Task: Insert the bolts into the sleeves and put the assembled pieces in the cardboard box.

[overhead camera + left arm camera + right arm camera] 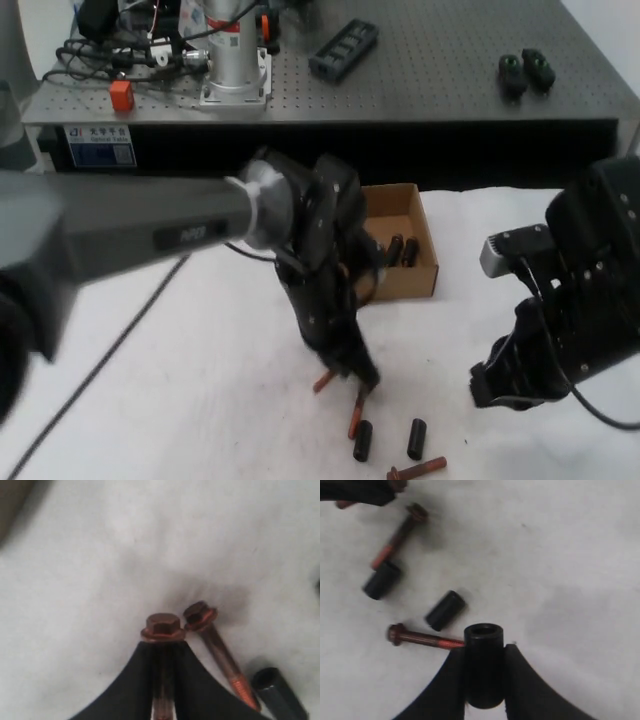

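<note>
My left gripper (162, 649) is shut on a copper bolt (161, 627), whose hex head sticks out past the fingertips. In the high view this gripper (350, 377) hangs low over the white cloth, just in front of the cardboard box (428, 262). A second bolt (216, 652) and a black sleeve (278, 695) lie on the cloth beside it. My right gripper (484, 649) is shut on a black sleeve (484, 665) with its bore facing outward. It sits at the right (497, 385). Beyond it lie two loose sleeves (445, 610) (382, 580) and two bolts (422, 638) (400, 532).
Dark assembled pieces (402, 250) lie inside the box. Behind the cloth stands a metal breadboard bench (440, 70) with a post, cables and a black tray (343, 48). Loose parts (416, 438) cluster on the cloth near the front edge.
</note>
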### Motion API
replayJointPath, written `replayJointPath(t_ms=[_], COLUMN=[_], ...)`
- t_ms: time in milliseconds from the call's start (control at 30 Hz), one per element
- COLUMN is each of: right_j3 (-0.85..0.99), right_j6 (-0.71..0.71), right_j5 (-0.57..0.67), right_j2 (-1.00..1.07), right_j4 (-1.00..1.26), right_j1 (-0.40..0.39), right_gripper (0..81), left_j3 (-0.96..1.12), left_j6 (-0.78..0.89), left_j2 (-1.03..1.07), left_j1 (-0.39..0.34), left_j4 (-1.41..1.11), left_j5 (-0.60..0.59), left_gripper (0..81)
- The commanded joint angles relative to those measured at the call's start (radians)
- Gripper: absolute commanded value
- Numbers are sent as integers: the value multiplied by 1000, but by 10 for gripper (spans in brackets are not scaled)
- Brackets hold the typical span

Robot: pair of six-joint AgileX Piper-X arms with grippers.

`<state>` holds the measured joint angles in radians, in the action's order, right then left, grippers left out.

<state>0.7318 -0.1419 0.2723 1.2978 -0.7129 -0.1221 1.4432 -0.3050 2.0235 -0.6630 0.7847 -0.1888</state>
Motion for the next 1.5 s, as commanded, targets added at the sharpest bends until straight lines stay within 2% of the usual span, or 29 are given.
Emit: replayJointPath(t_ms=[0, 200, 300, 400, 567, 667, 1000, 1200, 1433, 1467], right_j3=[-78, -262, -315, -323, -319, -319, -319, -318, -318, -318], right_j6=[103, 339, 428, 495, 509, 509, 509, 509, 509, 509], right_j5=[181, 344, 330, 274, 210, 165, 164, 137, 21, 9], right_j2=[-74, -137, -117, -90, -43, -36, -36, -36, -36, -36], right_j4=[134, 578, 819, 961, 1133, 1154, 1216, 1226, 1314, 1324], right_j1=[-10, -118, -199, -239, -245, -239, -237, -237, -237, -237], right_gripper=[19, 19, 19, 19, 19, 19, 19, 19, 19, 19], left_j3=[-58, -379, -501, -568, -585, -585, -585, -585, -585, -585], left_j6=[204, 617, 746, 848, 875, 875, 870, 870, 866, 866], left_j2=[-174, -413, -455, -457, -454, -454, -454, -454, -454, -454], left_j1=[57, 118, 118, 118, 118, 118, 118, 118, 118, 118], left_j4=[-130, -737, -1036, -1195, -1229, -1229, -1229, -1229, -1229, -1229], left_j5=[-136, -367, -427, -494, -549, -557, -586, -677, -716, -718], left_gripper=[6, 6, 6, 6, 6, 6, 6, 6, 6, 32])
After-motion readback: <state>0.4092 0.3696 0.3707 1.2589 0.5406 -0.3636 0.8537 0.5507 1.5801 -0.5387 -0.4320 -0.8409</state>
